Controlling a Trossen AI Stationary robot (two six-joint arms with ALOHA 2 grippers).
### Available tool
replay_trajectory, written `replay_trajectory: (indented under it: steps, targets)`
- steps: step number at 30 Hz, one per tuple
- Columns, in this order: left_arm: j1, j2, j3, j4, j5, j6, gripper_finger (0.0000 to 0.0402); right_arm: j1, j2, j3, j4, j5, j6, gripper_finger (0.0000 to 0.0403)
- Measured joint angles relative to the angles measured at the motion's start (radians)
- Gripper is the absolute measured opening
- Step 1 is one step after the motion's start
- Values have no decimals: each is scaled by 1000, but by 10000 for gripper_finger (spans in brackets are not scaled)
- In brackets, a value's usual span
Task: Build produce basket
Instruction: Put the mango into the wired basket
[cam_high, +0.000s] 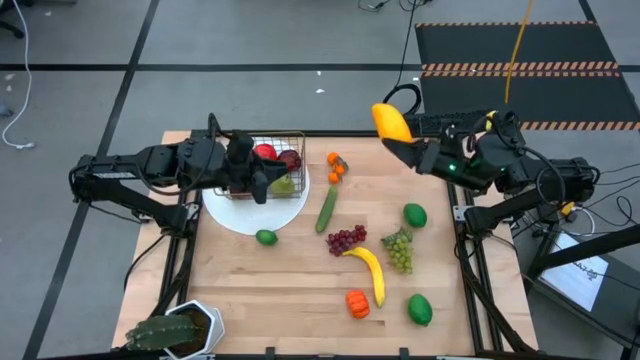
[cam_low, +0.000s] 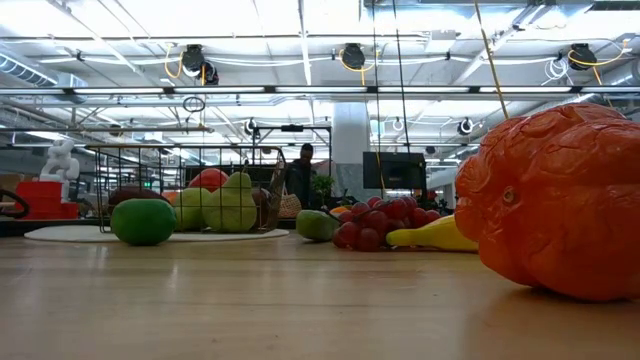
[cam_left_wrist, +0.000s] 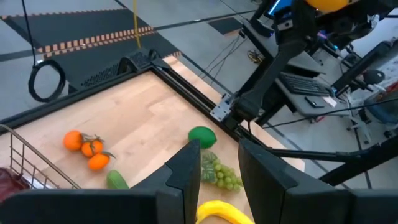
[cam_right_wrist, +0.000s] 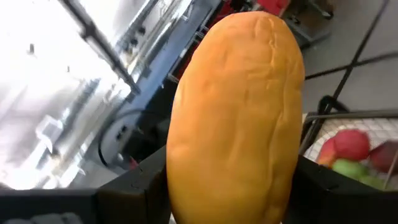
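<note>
The wire basket (cam_high: 283, 150) stands on a round white plate (cam_high: 250, 212) at the table's far left and holds red apples (cam_high: 265, 152) and a green pear (cam_high: 283, 184). My left gripper (cam_high: 262, 180) is open over the basket's near right corner, with nothing between its fingers (cam_left_wrist: 186, 177). My right gripper (cam_high: 408, 145) is shut on a yellow-orange mango (cam_high: 391, 122), held in the air over the table's far edge. Tangerines (cam_high: 336, 168), a cucumber (cam_high: 326, 208), grapes (cam_high: 346, 239), a banana (cam_high: 368, 268) and an orange pepper (cam_high: 357, 303) lie on the table. My right gripper holds the mango (cam_right_wrist: 236, 112) pinched between its two fingers (cam_right_wrist: 140, 183), one on each long side, around its lower half (cam_right_wrist: 186, 186). The mango's length runs along the fingers and it sticks out past their tips. It is lifted clear of the table.
A lime (cam_high: 265, 237) lies just near of the plate. Two more green fruits (cam_high: 415, 214) (cam_high: 419, 309) and green grapes (cam_high: 399, 248) lie on the right half. A spiky potted plant (cam_high: 175, 330) stands at the near left corner. The pepper (cam_low: 560, 200) fills the low view's right.
</note>
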Motion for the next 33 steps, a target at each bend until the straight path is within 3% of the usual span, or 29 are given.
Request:
replay_trajectory:
  steps: [8, 21, 33]
  targets:
    - [0, 0, 0, 0, 0, -77, 108, 1, -1, 0, -15, -102, -412, 208]
    - [-2, 0, 0, 34, -1, -174, 108, 2, -1, -48, -48, -106, -1122, 208]
    - [-15, 0, 0, 44, -1, -193, 108, 89, 2, -109, -47, -128, -1640, 208]
